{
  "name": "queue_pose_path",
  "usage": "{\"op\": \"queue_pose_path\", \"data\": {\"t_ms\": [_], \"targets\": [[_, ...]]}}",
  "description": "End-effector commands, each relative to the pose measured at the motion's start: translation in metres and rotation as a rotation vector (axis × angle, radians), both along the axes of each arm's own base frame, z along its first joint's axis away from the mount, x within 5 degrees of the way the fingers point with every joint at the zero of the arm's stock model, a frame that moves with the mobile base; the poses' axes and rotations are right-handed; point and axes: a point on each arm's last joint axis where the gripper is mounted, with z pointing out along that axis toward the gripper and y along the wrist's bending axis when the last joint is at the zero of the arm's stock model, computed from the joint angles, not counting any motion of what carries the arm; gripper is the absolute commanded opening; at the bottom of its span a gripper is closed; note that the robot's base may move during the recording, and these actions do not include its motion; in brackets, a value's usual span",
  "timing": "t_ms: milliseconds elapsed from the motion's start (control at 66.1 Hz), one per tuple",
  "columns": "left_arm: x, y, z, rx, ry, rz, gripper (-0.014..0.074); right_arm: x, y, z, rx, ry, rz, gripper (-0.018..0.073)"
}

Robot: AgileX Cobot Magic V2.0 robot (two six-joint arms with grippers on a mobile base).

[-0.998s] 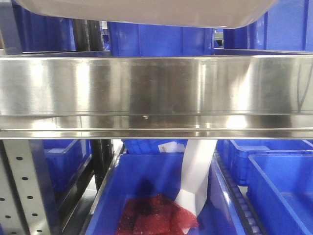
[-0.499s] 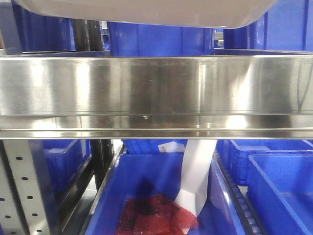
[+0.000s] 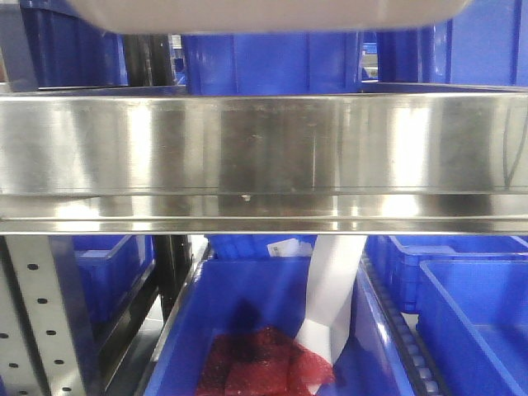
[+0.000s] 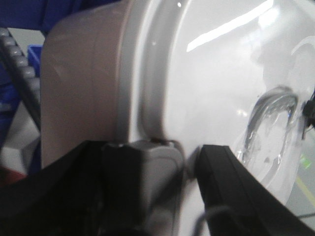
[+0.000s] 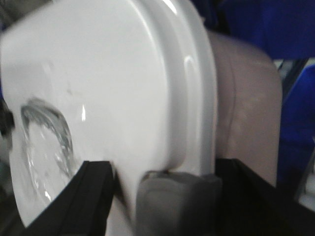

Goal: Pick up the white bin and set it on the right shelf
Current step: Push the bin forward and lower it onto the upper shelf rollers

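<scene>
Exterior front-facing: white bin (image 3: 264, 12) aloft at top of frame, above right shelf (image 3: 264, 148), not resting on it. Clamped shut over lid rim and latch at opposite ends: left gripper (image 4: 170, 164) and right gripper (image 5: 165, 189). Looks stiff, bulky, glossy, likely slippery, weight unknowable; best kept level, held at those rims. Beyond and below: blue bins (image 3: 272, 62), red mesh bag (image 3: 264, 367), white strip (image 3: 334, 289). Only the shelf's steel front edge to clear.

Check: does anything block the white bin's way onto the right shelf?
The white bin hangs above the steel rail of the right shelf, clear of it. Blue bins show behind the rail at that level; whether they sit on this shelf cannot be told.
</scene>
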Motion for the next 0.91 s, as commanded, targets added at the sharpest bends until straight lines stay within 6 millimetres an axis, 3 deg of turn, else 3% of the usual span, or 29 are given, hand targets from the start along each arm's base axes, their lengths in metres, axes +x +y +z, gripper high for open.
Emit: {"op": "queue_pose_path", "data": {"t_ms": [0, 242, 484, 756, 892], "targets": [[-0.002, -0.012, 0.021, -0.231, 0.017, -0.117, 0.0244, -0.005, 0.013, 0.023, 0.250, -0.005, 0.169, 0.0437], [0.034, -0.012, -0.001, -0.234, 0.100, -0.069, 0.0244, 0.044, 0.009, -0.003, 0.327, 0.136, 0.155, 0.0437], [0.054, -0.013, -0.018, -0.223, 0.150, -0.064, 0.0252, 0.073, 0.006, -0.026, 0.341, 0.229, 0.144, 0.0437], [0.065, -0.013, -0.028, -0.216, 0.185, -0.058, 0.0517, 0.080, 0.005, -0.036, 0.286, 0.242, 0.138, 0.0489], [0.065, -0.013, -0.031, -0.187, 0.185, -0.056, 0.0537, 0.083, 0.002, -0.042, 0.210, 0.246, 0.089, 0.0586]]}}
